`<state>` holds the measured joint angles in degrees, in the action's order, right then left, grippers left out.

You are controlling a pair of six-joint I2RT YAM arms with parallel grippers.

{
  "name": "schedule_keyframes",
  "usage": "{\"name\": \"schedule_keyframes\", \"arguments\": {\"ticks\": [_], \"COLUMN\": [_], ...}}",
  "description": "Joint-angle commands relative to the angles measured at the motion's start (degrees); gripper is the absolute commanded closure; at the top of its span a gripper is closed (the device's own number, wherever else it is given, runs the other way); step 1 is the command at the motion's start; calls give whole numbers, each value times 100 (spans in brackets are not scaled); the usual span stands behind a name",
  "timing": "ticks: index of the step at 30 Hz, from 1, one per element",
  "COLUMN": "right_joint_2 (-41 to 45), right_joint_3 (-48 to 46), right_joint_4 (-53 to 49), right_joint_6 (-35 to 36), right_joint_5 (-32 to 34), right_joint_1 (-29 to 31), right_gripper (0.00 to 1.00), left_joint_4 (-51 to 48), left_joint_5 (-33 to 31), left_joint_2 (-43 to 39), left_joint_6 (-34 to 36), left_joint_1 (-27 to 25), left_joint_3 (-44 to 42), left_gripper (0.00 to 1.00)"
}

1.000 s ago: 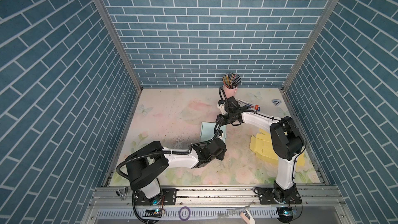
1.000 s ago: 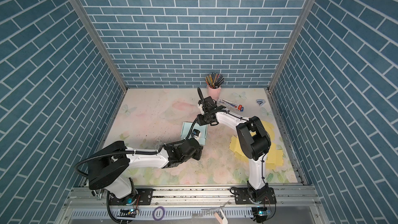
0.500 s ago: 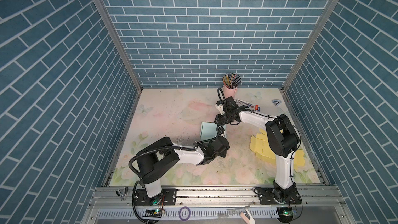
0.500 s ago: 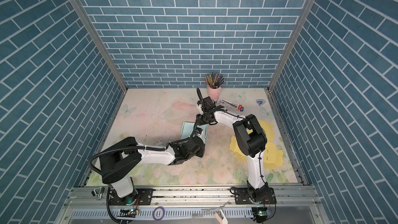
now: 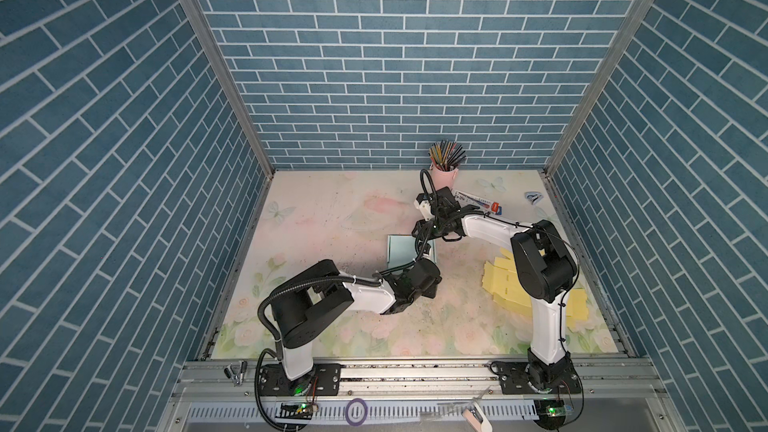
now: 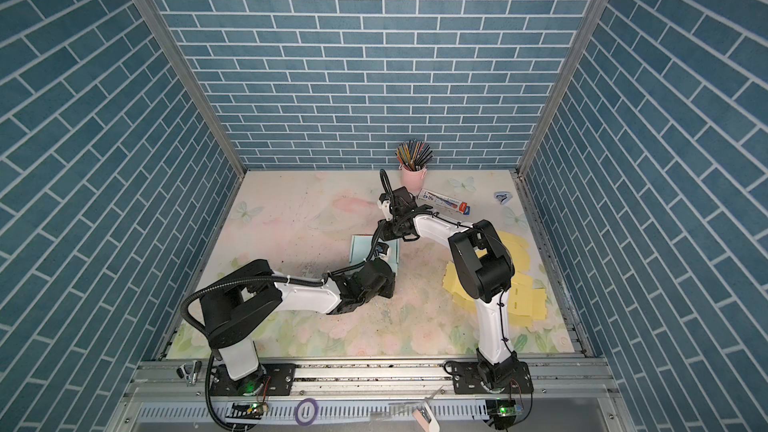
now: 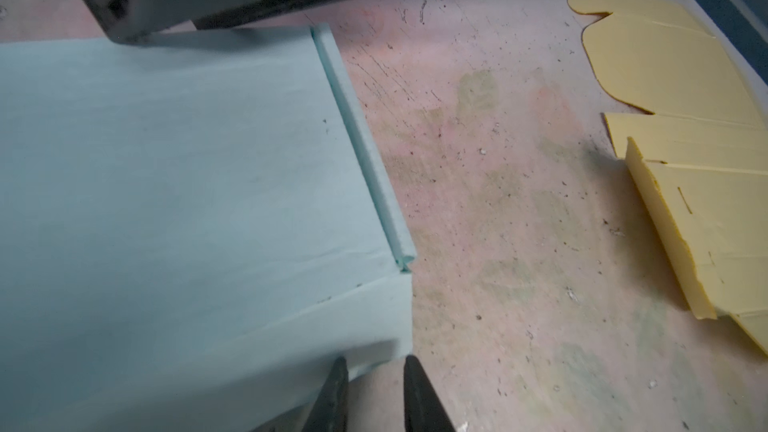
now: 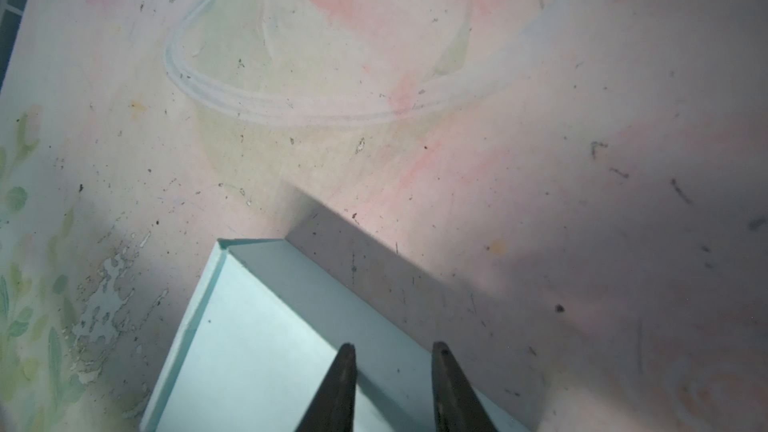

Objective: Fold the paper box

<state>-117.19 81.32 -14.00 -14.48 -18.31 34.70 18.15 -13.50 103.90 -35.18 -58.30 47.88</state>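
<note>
We see one blue paper box (image 5: 401, 251) in the middle of the bench (image 5: 332, 218), where it sat a second ago. The left arm (image 5: 365, 309) has swung its elbow inward. There are two tools, both with small gaps: the left tool (image 7: 375, 363) at a box corner, the right tool (image 8: 394, 347) over a box wall. We cannot tell if they pinch. There is one pink cup (image 5: 442, 178) and one yellow pile (image 5: 498, 288).

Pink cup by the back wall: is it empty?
No, the pink cup holds a bundle of thin coloured sticks that stand out above its rim.
</note>
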Motion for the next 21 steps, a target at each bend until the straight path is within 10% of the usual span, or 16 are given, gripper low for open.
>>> {"name": "schedule_keyframes", "arguments": {"ticks": [1, 21], "right_joint_2": [-183, 311], "right_joint_3": [-384, -1267], "right_joint_4": [-400, 41], "right_joint_6": [231, -11], "right_joint_5": [-127, -384], "right_joint_1": [15, 339], "right_gripper": [70, 76], "left_joint_4": [108, 64], "left_joint_5": [-315, -1145], "left_joint_2": [172, 666], "left_joint_6": [-97, -11], "left_joint_1": [150, 231], "left_joint_3": [-64, 264], "left_gripper": [75, 74]}}
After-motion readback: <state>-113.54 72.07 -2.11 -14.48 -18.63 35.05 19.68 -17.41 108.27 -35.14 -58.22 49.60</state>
